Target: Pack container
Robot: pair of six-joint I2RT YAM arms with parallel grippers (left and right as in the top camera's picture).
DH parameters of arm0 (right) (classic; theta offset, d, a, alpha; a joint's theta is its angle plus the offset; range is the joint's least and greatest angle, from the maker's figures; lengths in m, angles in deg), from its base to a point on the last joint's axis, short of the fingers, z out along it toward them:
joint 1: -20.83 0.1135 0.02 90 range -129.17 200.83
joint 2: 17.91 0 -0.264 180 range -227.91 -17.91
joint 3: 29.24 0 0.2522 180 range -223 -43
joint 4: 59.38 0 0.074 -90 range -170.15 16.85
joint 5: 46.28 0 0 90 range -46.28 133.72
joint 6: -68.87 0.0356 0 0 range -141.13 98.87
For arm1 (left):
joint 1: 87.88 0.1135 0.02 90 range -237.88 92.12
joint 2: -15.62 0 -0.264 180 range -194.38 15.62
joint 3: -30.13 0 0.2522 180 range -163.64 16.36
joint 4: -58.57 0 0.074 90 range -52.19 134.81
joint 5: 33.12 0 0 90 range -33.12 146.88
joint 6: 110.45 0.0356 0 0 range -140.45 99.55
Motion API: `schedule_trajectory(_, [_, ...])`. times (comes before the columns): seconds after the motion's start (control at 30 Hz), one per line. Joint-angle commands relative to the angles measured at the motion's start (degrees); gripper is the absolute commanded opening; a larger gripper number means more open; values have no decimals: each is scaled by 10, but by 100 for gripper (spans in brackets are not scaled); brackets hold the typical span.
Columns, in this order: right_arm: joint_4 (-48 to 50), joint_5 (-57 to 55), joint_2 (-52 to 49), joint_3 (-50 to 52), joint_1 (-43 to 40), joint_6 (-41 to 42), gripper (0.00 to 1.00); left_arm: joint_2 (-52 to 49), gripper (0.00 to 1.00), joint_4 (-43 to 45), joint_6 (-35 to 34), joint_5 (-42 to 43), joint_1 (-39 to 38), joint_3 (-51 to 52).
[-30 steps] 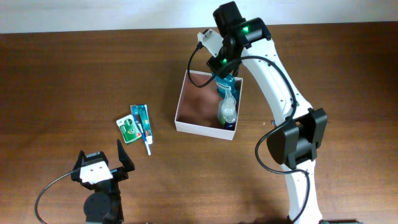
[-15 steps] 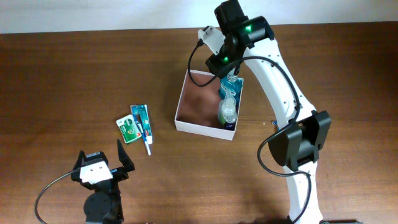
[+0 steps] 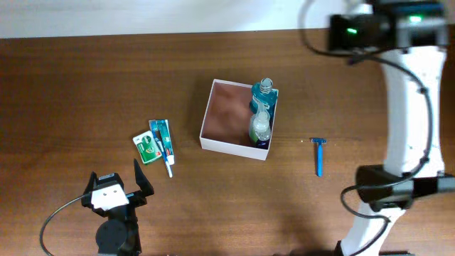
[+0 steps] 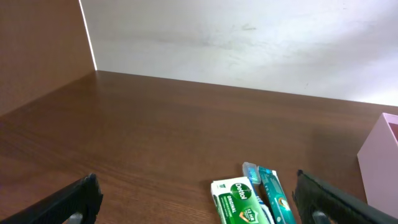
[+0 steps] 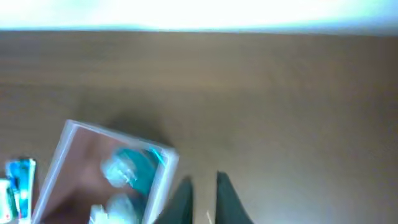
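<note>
The container [image 3: 231, 146], a square white-walled box with a pinkish-brown inside, sits mid-table. A teal mouthwash bottle [image 3: 261, 96] and a clear bottle [image 3: 260, 128] lie along its right side. It also shows blurred in the right wrist view [image 5: 61, 155] with the teal bottle [image 5: 134, 168]. My right gripper [image 5: 204, 193] is high at the far right, its fingers nearly together and empty; its wrist [image 3: 352, 32] shows overhead. My left gripper [image 3: 117, 183] is open and empty near the front left, also seen in its wrist view [image 4: 199, 208].
A green Dettol soap box [image 3: 146, 148], a toothpaste box [image 3: 161, 135] and a toothbrush [image 3: 168, 160] lie left of the container; the soap [image 4: 239, 199] and toothpaste [image 4: 273, 193] lie ahead of my left gripper. A blue razor [image 3: 319, 156] lies right of the container.
My right arm has swung up and away from over the container to the far right. The teal bottle stays in the container. The razor is now uncovered. The left arm has not moved.
</note>
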State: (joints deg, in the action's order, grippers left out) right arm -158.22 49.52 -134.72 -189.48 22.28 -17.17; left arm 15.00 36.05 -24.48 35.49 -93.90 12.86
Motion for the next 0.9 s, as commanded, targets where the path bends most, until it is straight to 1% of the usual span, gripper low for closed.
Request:
schedule_trajectory(0.0, [-52,-3,-25,52,-39,108,4,3,99,2,11,2,3,7])
schedule_trajectory(0.07, [-57,5,-26,85,-45,141,4,3,99,2,11,2,3,7])
schedule_trajectory(0.13, [-55,26,-26,125,-45,158,4,3,99,2,11,2,3,7])
schedule_trajectory(0.27, [-26,51,-26,212,-35,214,4,3,99,2,11,2,3,7])
schedule_trajectory(0.33, [4,62,-26,256,-28,243,4,3,99,2,11,2,3,7])
schedule_trajectory(0.43, [66,121,-26,314,-21,260,4,3,99,2,11,2,3,7])
schedule_trajectory(0.53, [125,155,-26,355,-21,315,4,3,99,2,11,2,3,7])
schedule_trajectory(0.63, [181,154,-26,381,-21,396,4,3,99,2,11,2,3,7])
schedule_trajectory(0.67, [196,147,-26,383,-21,447,4,3,99,2,11,2,3,7])
schedule_trajectory(0.7, [203,142,-26,383,-21,467,4,3,99,2,11,2,3,7])
schedule_trajectory(0.87, [245,32,-26,388,-3,601,4,3,99,2,11,2,3,7])
